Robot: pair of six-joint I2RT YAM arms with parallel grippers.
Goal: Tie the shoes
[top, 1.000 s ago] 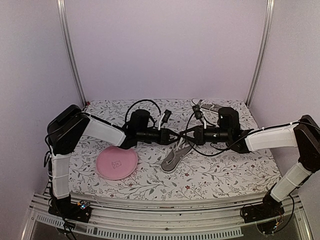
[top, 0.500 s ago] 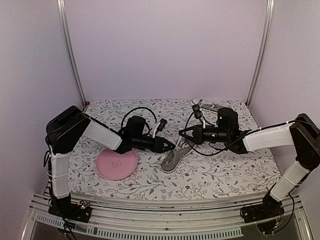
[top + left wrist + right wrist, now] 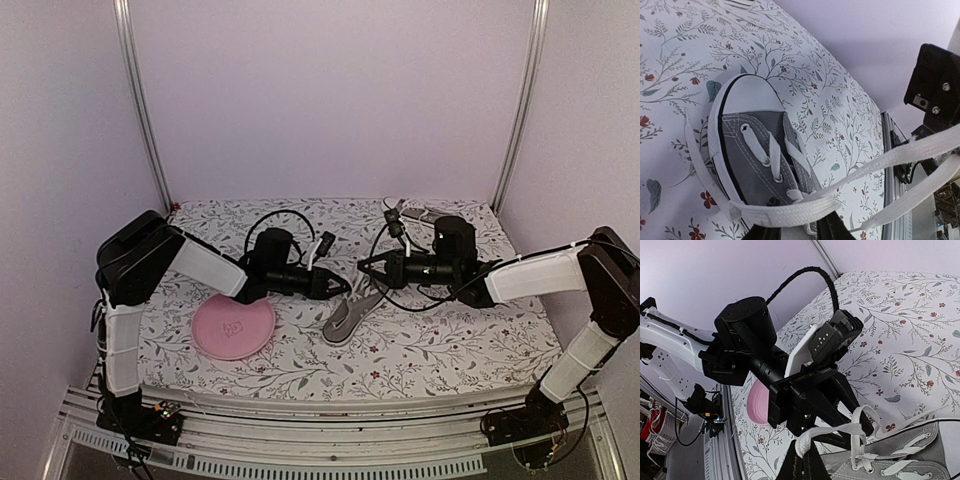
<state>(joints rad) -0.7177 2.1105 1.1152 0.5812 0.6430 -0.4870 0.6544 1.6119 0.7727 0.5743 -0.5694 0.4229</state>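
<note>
One grey shoe (image 3: pixel 350 315) with a white toe cap lies mid-table, toe toward the back right. Its twin (image 3: pixel 415 213) rests at the back right. My left gripper (image 3: pixel 343 285) hovers over the shoe's lacing (image 3: pixel 755 150). Its jaws stand partly open, and a white lace (image 3: pixel 790 212) stretches flat across both fingertips (image 3: pixel 837 227), not pinched between them. My right gripper (image 3: pixel 807 452) faces it from the right and is shut on the end of that lace (image 3: pixel 840 430). The lace runs taut from the eyelets of the shoe (image 3: pixel 900 465) and loops round the left gripper (image 3: pixel 860 415).
A round pink plate (image 3: pixel 233 328) lies left of the shoe, under the left forearm. Black cables (image 3: pixel 285 215) arc above both wrists. Metal posts (image 3: pixel 140 100) and pale walls close in the floral cloth (image 3: pixel 450 345) on three sides.
The two grippers met over the shoe a second ago and have drawn apart. The left one backed off to the left, and its jaws widened, then narrowed. The right gripper stays shut on the lace.
</note>
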